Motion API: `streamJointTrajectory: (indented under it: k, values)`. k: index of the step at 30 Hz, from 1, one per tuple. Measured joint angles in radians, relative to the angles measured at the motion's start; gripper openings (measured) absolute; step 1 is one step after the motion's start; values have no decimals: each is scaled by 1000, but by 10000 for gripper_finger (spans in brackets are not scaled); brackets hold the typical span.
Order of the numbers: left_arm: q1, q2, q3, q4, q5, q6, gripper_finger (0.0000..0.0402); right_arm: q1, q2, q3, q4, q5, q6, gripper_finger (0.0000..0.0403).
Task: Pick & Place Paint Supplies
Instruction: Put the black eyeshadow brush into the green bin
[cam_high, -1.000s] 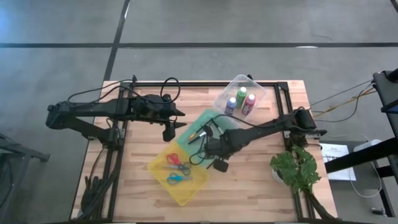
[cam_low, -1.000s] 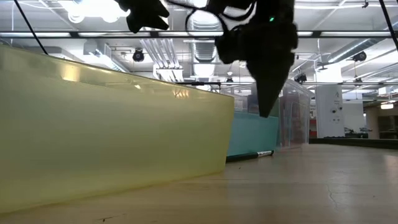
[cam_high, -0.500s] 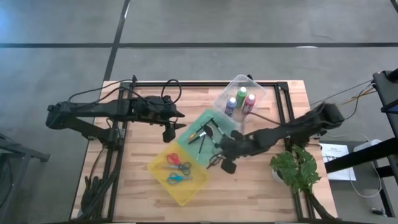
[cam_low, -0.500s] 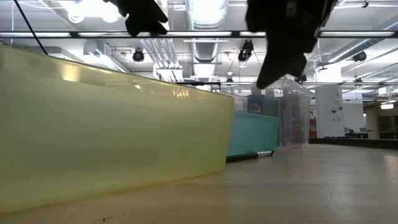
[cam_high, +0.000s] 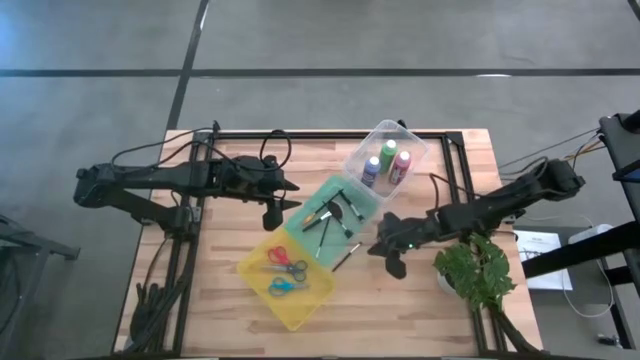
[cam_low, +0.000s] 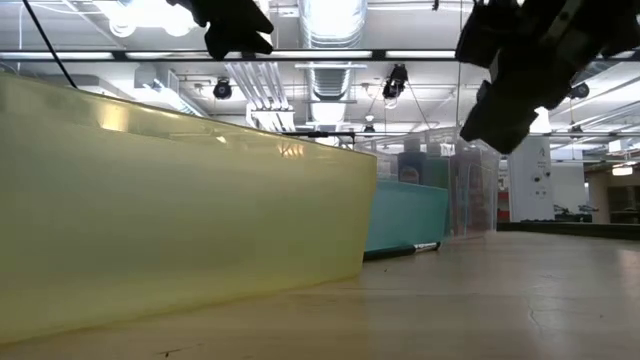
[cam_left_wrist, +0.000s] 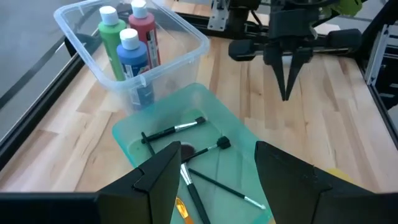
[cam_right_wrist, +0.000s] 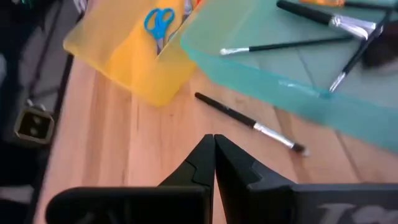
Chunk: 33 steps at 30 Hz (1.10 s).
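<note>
From table height the yellow bin (cam_low: 180, 200) fills the near view and hides whatever lies in it; only the ends of the green bin (cam_low: 408, 215) and the clear bin (cam_low: 462, 190) show past it, and both my grippers are cut off at the upper edge there. Seen from above, red-handled scissors (cam_high: 283, 258) and blue-handled scissors (cam_high: 287, 287) lie in the yellow bin. Several brushes (cam_left_wrist: 174, 129) lie crossed in the green bin, their count hard to fix. One stray brush (cam_right_wrist: 249, 122) lies on the bare table (cam_high: 400, 300) just beside the green bin's wall. The green bottle (cam_left_wrist: 111, 31), red bottle (cam_left_wrist: 142, 30) and blue bottle (cam_left_wrist: 133, 57) stand upright in the clear bin.

My right gripper (cam_high: 376, 247) hangs above the table beside the stray brush, between the green bin and the plant (cam_high: 478, 272); its fingers are pressed together and carry nothing. My left gripper (cam_high: 292, 184) hovers level beyond the green bin's far-left side, fingers parted and empty, arm stretched in from the table's left edge.
</note>
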Motion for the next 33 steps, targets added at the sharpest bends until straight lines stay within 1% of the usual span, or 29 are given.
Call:
streamJointTrajectory:
  k: [3,6,10,14,16,19,22,23,25,27,29,31,33]
  values:
    - [0,0,0,0,3,-4,213,-13,17,-50,89,-6,107,9]
    - [0,0,0,0,4,-19,213,-38,39,-84,116,-56,210,9]
    - [-2,0,0,0,12,-37,213,-41,46,-92,121,-72,235,9]
    - [-2,0,0,0,15,-48,213,-48,38,-64,122,-155,258,12]
    - [-2,0,0,0,15,-49,213,-48,38,-49,95,-189,276,28]
    - [-2,0,0,0,15,-50,213,-47,42,-31,15,-198,261,77]
    - [-2,0,0,0,15,-59,213,-46,42,-25,-22,-173,174,135]
    - [-2,0,0,0,15,-63,213,-44,42,-24,-21,-170,126,148]
    - [-3,0,0,0,15,-74,213,-27,41,-24,-20,-149,26,161]
    - [-5,0,0,0,15,-75,213,-2,44,-24,-17,-105,-74,161]
    - [-5,0,0,0,15,-75,213,18,48,-26,-20,-28,-155,150]
    - [-5,0,0,0,15,-75,213,30,53,-27,-19,57,-192,132]
    - [-5,0,0,0,15,-80,213,32,55,-28,-19,114,-205,110]
